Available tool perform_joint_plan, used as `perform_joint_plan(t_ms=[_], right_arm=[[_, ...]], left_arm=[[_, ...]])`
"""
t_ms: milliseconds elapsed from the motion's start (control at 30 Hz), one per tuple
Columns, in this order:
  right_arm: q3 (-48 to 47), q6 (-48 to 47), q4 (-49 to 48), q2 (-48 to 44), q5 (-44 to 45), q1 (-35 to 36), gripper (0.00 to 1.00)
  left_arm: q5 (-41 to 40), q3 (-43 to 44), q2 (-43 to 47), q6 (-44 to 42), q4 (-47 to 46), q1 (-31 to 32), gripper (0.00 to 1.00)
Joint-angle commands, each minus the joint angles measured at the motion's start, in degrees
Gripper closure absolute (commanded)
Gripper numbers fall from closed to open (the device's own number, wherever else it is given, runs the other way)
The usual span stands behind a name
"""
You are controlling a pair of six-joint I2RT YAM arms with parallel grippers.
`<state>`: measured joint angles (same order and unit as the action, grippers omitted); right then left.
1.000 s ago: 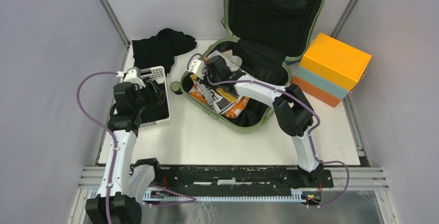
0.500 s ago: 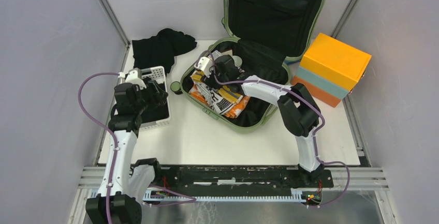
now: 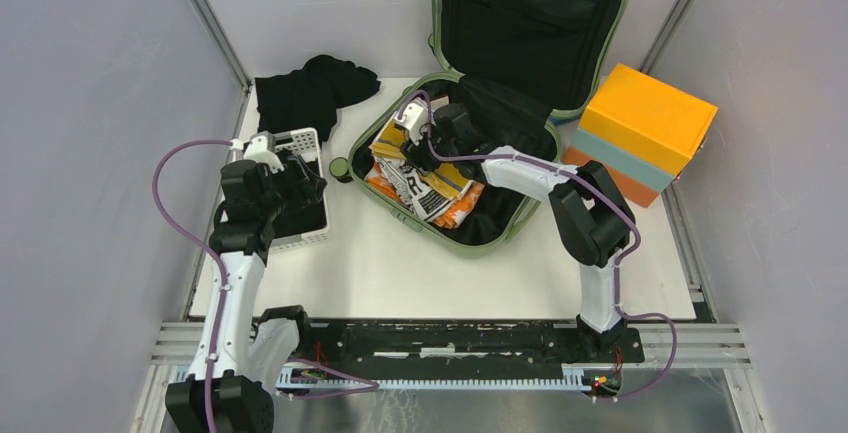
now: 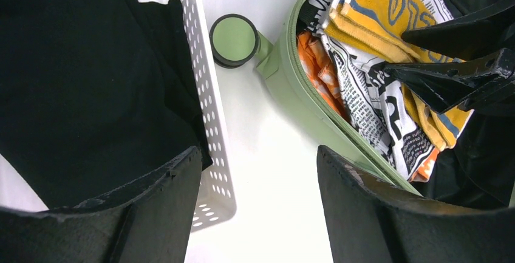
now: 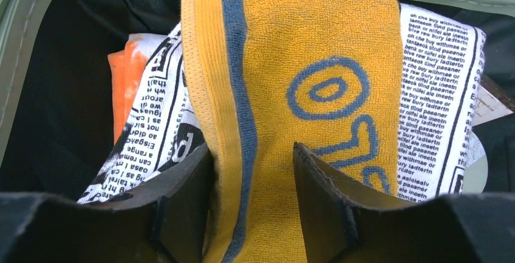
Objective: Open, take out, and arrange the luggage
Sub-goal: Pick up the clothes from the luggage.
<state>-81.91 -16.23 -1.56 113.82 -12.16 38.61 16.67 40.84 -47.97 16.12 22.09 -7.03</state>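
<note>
Working inside the luggage (image 3: 505,103), lying open at the back middle of the surface (image 3: 400,273), lid propped upright against the far wall, base shell holding a stack of folded textiles.

Reaching in with the right gripper (image 5: 250,153), still sitting over the stack as a second ago, having shifted only slightly. Straddling a ridge of the folded yellow towel (image 5: 316,93) with blue markings, jaws standing apart with terry cloth filling the gap. Not being able to tell whether still pinching that cloth or only resting against it. Seeing the towel lying on top of a newsprint-patterned cloth (image 5: 434,93), with an orange garment (image 5: 124,87) peeking out at the left.

Hovering with the left gripper (image 4: 258,153) just above the right wall of the white perforated basket (image 4: 206,105), hardly shifting over the last second, jaws released and grasping nothing. Seeing a black garment (image 4: 73,81) lying inside that basket, and the luggage wheel (image 4: 234,39) resting just beside it.

Judging from this: letting go of the towel just laid in the luggage, with most of the unpacking and arranging not yet done. Probably needing a full release of the fold before lifting, to avoid dragging the towel along.
</note>
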Motion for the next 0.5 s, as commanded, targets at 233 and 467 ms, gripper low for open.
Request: perform_joint_plan(t_ms=[233, 467], right_arm=[[1.53, 4.56, -4.51, -3.61, -5.21, -1.79, 0.37], [1.73, 6.77, -6.27, -3.42, -6.47, -2.3, 0.42]], left_arm=[[2.52, -0.28, 0.27, 0.49, -3.54, -0.08, 0.24], [3.04, -0.25, 0.04, 0.49, -3.63, -0.09, 0.24]])
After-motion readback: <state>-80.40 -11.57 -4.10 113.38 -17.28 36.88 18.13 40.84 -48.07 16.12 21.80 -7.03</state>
